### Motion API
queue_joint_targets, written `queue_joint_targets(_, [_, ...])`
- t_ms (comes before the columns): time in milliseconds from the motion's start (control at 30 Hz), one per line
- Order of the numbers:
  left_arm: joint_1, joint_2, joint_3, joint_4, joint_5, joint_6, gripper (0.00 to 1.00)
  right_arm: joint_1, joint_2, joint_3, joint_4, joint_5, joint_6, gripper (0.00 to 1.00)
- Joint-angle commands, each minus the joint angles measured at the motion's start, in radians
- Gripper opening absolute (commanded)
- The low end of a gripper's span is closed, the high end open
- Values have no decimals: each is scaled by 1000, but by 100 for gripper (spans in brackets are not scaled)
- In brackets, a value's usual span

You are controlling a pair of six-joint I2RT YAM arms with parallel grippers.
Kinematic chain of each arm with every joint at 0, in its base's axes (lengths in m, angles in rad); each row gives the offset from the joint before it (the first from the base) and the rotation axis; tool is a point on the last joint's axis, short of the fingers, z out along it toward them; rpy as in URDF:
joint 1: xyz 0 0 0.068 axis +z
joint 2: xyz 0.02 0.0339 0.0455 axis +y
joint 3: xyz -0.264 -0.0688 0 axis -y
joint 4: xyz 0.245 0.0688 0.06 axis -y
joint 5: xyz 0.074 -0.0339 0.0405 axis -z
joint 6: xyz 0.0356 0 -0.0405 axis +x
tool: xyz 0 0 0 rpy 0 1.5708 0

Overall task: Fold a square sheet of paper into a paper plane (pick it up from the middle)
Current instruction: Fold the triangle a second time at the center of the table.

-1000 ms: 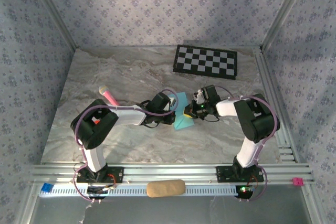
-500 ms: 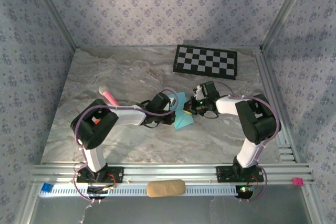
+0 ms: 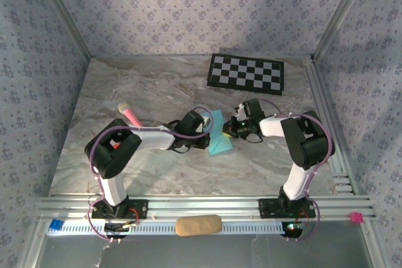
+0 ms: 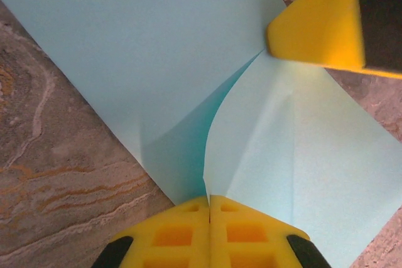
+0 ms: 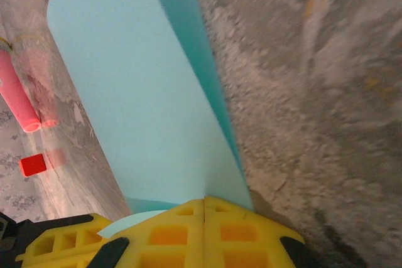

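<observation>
Cyan paper (image 3: 221, 147) lies on the marble bench (image 3: 138, 86) near its middle, between the two arms and well clear of the checkerboard (image 3: 246, 73). It is already partly folded. In the left wrist view a flap lies over the lower right of the sheet, its free edge curving up off the layer beneath.

The left hand (image 4: 209, 221) is clenched, its yellow tips together on the near end of that edge. The right hand (image 4: 317, 23) is clenched too, its tip touching the far end, where the flap meets the rest of the sheet. From the right wrist, the paper (image 5: 144, 105) rises straight from the right hand's closed tips and bows away. I cannot tell whether either hand has the sheet nipped between its fingers or only presses on it.

The step looks like setting a crease, with the plane far from done. To do it well:
- Keep one hand planted as an anchor so the thin sheet cannot slide on the smooth stone.
- Draw the other along the fold line with light, even pressure.
- Flatten the bowed flap from the fold outward, or it may buckle into a second, crooked crease.
- Check that the edges match before pressing hard.
</observation>
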Motion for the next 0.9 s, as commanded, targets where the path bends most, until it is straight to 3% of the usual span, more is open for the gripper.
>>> queue_joint_targets(0, [5, 19, -3, -74, -24, 12, 0, -36, -1, -21, 8, 91, 16, 0])
queue_joint_targets(433, [4, 18, -2, -77, -22, 15, 0, -43, -172, -50, 22, 61, -5, 0])
queue_joint_targets(667, [5, 16, 2, -78, -24, 17, 0, 13, -81, 27, -51, -113, -41, 0])
queue_joint_targets(867, [5, 18, -2, -76, -23, 17, 0, 43, -35, 25, -53, -90, -36, 0])
